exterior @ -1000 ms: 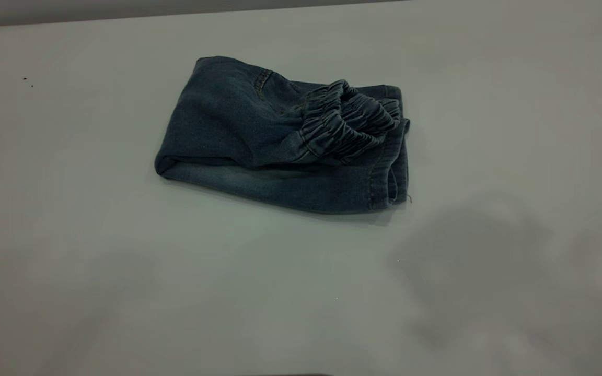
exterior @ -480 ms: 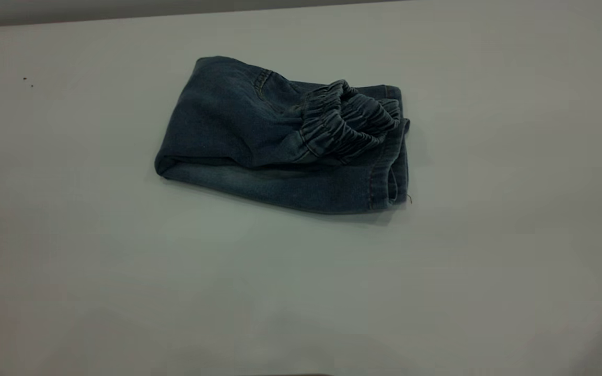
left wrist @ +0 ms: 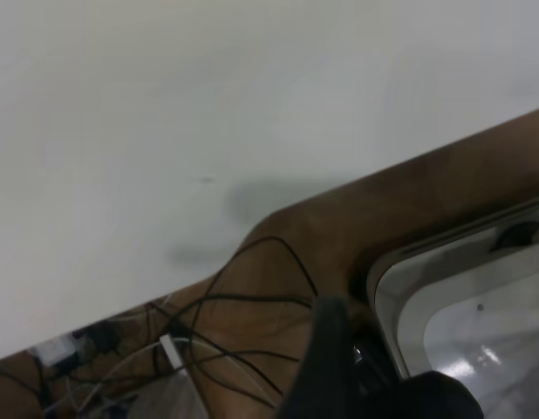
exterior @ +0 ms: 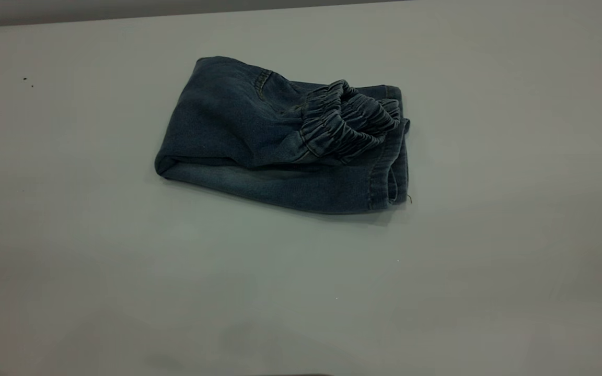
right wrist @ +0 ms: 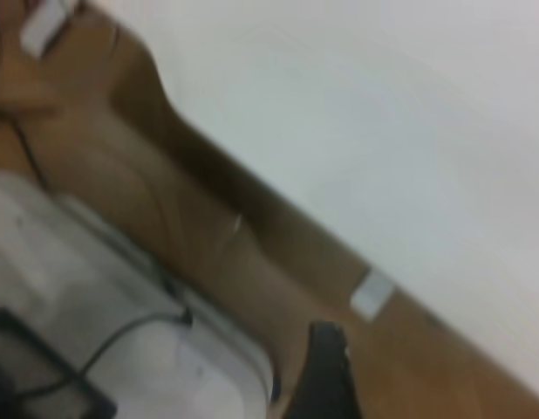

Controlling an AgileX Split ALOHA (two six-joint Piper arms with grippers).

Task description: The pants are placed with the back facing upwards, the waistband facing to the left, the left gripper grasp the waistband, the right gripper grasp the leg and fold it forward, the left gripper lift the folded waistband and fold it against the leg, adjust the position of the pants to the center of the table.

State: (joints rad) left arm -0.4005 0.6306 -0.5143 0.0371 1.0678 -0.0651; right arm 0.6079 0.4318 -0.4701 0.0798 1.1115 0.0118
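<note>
The pants lie folded in a compact blue denim bundle a little behind the middle of the white table. The ruffled waistband rests on top at the bundle's right side, over the leg, whose stitched hem points right. Neither gripper shows in the exterior view. In the left wrist view my left gripper is a dark shape beyond the table's edge, holding nothing that shows. In the right wrist view my right gripper is likewise off the table.
Two tiny dark specks mark the table's far left. Beyond the table edge the wrist views show a brown wooden surface, tangled black cables and a grey-white rounded housing.
The large shadow at the table's lower right a second ago has faded away. The pants have not moved.
</note>
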